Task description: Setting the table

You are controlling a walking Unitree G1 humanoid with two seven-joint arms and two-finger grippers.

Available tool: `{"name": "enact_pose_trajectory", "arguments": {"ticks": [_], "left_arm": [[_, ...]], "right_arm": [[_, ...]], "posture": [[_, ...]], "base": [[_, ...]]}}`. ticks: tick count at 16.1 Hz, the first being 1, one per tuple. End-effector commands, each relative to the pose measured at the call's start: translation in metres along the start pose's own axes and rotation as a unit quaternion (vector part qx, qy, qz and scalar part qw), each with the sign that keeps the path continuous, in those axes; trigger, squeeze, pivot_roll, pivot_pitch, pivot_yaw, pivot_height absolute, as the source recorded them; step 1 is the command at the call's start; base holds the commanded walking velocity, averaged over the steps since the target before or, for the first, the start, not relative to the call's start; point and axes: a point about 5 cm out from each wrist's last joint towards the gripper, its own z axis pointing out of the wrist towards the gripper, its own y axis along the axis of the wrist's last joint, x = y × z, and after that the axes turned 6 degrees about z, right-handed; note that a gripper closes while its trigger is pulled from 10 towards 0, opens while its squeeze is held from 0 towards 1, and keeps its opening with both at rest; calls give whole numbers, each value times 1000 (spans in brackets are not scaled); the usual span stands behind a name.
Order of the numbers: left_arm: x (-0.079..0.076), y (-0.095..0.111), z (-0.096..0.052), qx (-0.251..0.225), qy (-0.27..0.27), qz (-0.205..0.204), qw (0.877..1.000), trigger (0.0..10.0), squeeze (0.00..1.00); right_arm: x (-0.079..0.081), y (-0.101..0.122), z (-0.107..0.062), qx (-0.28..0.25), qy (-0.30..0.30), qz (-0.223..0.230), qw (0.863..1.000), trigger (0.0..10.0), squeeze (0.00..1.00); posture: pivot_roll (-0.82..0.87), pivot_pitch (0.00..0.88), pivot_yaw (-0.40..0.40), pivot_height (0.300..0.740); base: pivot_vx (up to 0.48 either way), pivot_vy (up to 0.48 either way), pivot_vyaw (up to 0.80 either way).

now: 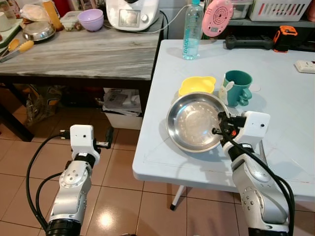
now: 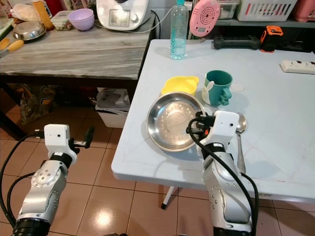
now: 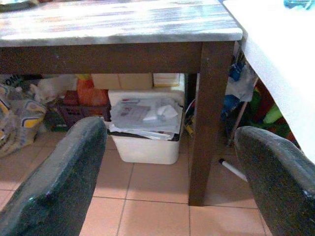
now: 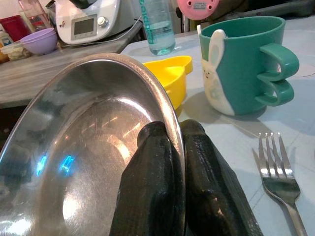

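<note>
Right pincer (image 4: pixel 172 147) grips steel plate (image 1: pixel 189 123) rim on table (image 1: pixel 280 83).

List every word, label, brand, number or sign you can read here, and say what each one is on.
Nothing can be read with certainty.
Water bottle: vertical blue lettering on the label, too small to read.
White kitchen appliance: a display screen, nothing legible on it.
Pink round device: a small pale panel, blurred.
Papers in the white bin under the wooden table: print too blurred to read.
Teal mug: a rabbit figure, no text.
</note>
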Motion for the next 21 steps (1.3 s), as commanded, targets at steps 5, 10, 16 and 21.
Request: {"name": "enact_pose_trajectory", "arguments": {"ticks": [5, 10, 16, 21], "left_arm": [[2, 0, -1, 2, -14, -3, 1000, 10000, 0], [2, 1, -1, 3, -24, 0, 1000, 10000, 0], [2, 0, -2, 6, -28, 4, 1000, 10000, 0], [1, 0, -3, 7, -31, 8, 999, 10000, 0]], "right_arm": [[-1, -1, 0, -5, -6, -3, 1000, 10000, 0], [-2, -1, 0, -6, -7, -6, 1000, 10000, 0], [-4, 0, 1, -6, -9, -11, 1000, 10000, 0], [-5, -1, 2, -5, -9, -14, 1000, 10000, 0]], "posture": [[-52, 81, 67, 740], [-51, 82, 67, 740], [-52, 83, 65, 740], [-50, 80, 63, 740]], "base": [[0, 0, 0], [0, 350, 0], [0, 479, 0], [0, 480, 0]]}}
